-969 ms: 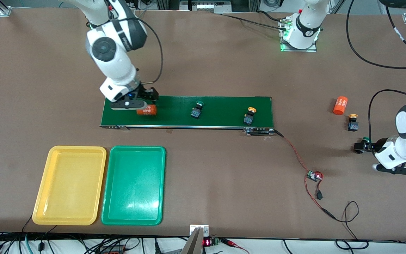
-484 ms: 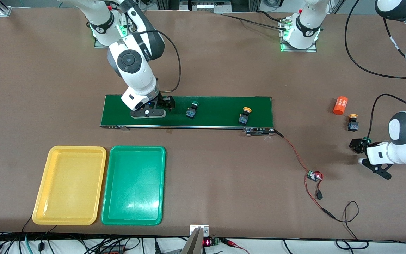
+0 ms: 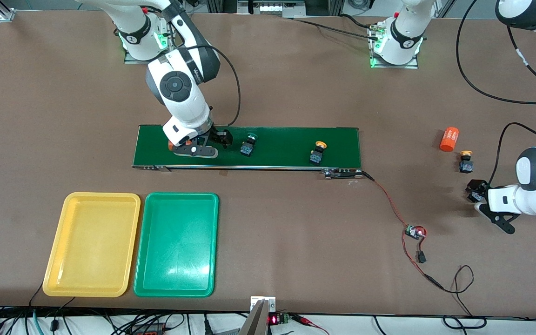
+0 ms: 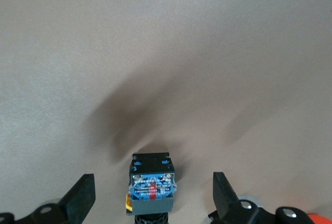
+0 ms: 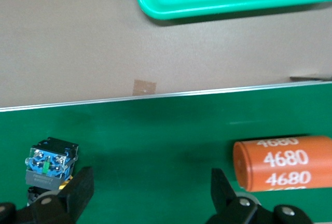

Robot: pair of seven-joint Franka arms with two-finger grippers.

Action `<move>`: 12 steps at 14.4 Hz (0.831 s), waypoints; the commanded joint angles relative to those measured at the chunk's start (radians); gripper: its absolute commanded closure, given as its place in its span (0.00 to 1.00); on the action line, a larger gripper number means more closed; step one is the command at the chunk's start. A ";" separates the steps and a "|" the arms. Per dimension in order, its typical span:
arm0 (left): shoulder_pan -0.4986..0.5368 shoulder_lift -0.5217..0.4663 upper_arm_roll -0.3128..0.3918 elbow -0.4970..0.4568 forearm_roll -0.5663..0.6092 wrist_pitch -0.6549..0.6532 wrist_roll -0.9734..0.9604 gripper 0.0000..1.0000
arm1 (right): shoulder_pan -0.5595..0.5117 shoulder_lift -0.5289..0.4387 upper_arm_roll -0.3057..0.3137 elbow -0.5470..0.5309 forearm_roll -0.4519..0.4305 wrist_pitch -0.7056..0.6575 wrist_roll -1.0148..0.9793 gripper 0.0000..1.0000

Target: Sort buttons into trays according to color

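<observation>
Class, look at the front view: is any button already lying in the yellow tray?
No, the yellow tray holds nothing; a yellow-capped button stands on the conveyor belt.

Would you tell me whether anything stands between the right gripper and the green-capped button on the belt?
Nothing visible does. The right gripper hangs over the belt; only belt separates it from the green-capped button. The orange cylinder lies toward the right arm's end.

Dark-green conveyor belt [image 3: 286,148], orange cylinder [image 3: 450,138], small circuit board [image 3: 414,231]
</observation>
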 commanded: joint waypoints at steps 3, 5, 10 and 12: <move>0.020 0.038 0.002 0.020 0.017 0.015 0.024 0.00 | 0.011 0.005 -0.004 0.017 0.077 -0.014 0.021 0.00; 0.026 0.040 0.002 0.014 0.022 0.065 0.057 0.00 | 0.014 0.005 -0.004 0.017 0.077 -0.014 0.031 0.00; 0.027 0.040 0.002 0.016 0.024 0.065 0.067 0.66 | 0.023 0.019 -0.003 0.018 0.148 -0.034 0.082 0.00; 0.026 0.032 0.000 0.017 0.024 0.065 0.117 0.91 | 0.028 0.030 -0.003 0.020 0.149 -0.034 0.085 0.00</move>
